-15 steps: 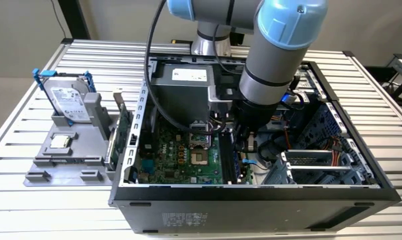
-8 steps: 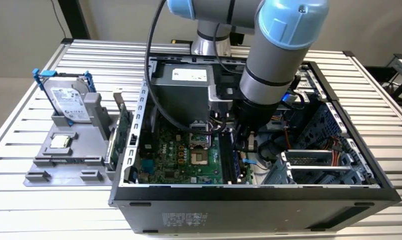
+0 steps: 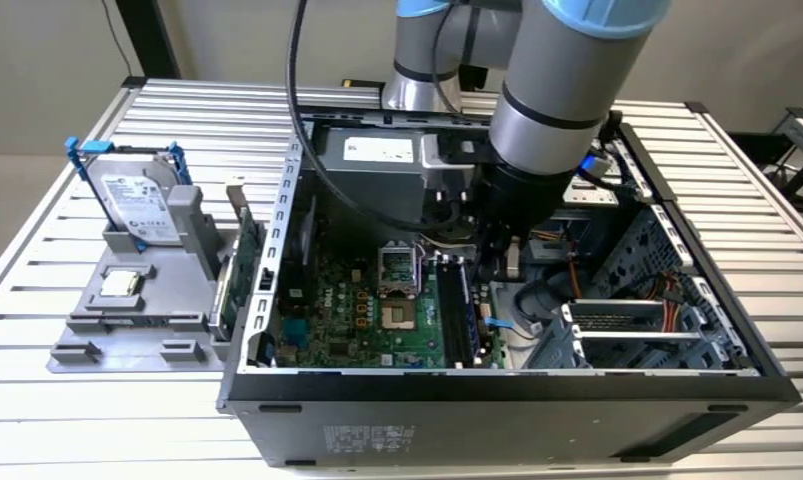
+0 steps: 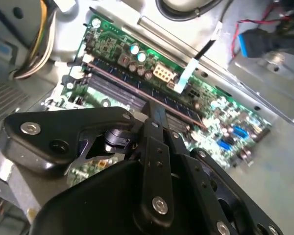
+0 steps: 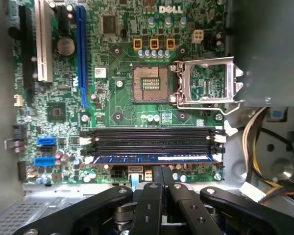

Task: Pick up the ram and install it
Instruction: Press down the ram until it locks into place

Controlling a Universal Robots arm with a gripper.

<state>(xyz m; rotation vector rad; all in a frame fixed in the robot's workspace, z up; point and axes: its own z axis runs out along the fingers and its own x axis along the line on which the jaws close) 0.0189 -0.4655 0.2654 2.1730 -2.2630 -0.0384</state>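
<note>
Exterior view looks down from high in front of the open computer case (image 3: 508, 385) on the slatted table (image 3: 54, 420), arm included; both wrist views sit close inside it, first facing the motherboard (image 5: 117, 105) squarely, second obliquely, all three sharing the memory slots (image 5: 152, 139).

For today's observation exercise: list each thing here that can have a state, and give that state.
Bluish-green ram stick: lying along a black memory slot, seating unclear.
Black two-finger gripper: shut, fingertips together beside the ram.
Metal CPU socket cover: swung open, socket empty.
Black computer case: side open.
</note>
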